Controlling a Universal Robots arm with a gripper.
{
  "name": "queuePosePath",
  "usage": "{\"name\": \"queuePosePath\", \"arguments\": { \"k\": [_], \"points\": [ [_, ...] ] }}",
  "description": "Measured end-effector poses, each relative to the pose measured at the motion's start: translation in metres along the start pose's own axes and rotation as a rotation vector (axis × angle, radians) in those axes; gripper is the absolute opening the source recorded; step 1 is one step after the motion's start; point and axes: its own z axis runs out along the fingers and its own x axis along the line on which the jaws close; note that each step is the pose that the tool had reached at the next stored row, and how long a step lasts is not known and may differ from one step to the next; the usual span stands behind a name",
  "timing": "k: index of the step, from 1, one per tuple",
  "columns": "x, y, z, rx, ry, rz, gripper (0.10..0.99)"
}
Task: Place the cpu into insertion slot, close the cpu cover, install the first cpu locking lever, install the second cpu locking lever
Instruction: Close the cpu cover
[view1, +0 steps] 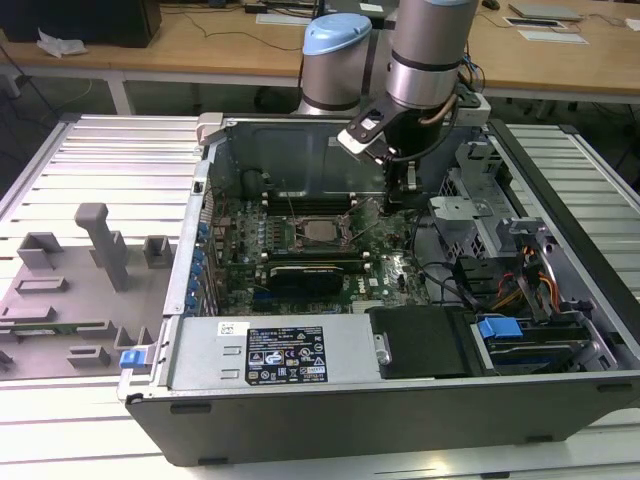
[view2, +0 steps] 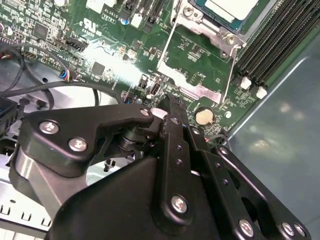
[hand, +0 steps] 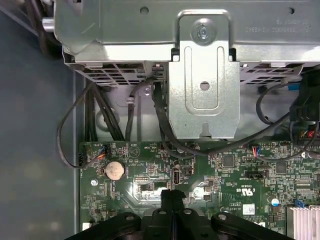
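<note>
The cpu (view1: 322, 230) with its pale metal top sits in the insertion slot (view1: 301, 222) on the green motherboard; the second wrist view shows the cpu (view2: 231, 7) there too. The cpu cover (view2: 200, 91), a thin grey frame with a square window, is swung open away from the slot and hangs over the board. My black gripper (view1: 407, 195) hovers on the slot's side towards the exterior view's right, apart from the chip. Its fingers are shut with nothing between them, and the gripper tip (view2: 167, 107) is just beyond the cover's free edge. In the first wrist view the gripper (hand: 172, 196) points down at the board.
A long black graphics card (view1: 310, 272) lies in front of the slot. Memory slots (view2: 270, 45) run beside it. A coin battery (hand: 114, 170), black cables (hand: 150, 115) and a metal drive cage (hand: 202, 75) crowd the gripper's side. Case walls (view1: 300, 150) surround the board.
</note>
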Motion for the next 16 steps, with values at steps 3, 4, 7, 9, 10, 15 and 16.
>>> {"name": "queuePosePath", "arguments": {
  "k": [3, 4, 7, 9, 10, 15, 16],
  "points": [
    [0.0000, 0.0005, 0.0004, 0.031, 0.0044, 0.000, 0.106],
    [0.0000, 0.0008, 0.0005, 0.045, 0.0060, 0.000, 0.106],
    [0.0001, 0.0018, 0.0010, 0.098, 0.0130, 0.001, 0.106],
    [0.0000, 0.0018, 0.0008, 0.101, 0.0127, 0.001, 0.106],
    [0.0000, 0.0018, 0.0008, 0.102, 0.0129, 0.001, 0.106],
    [0.0008, -0.0032, 0.0007, 0.101, 0.0129, 0.000, 0.106],
    [0.0010, -0.0048, 0.0007, 0.100, 0.0129, 0.001, 0.106]
  ]
}}
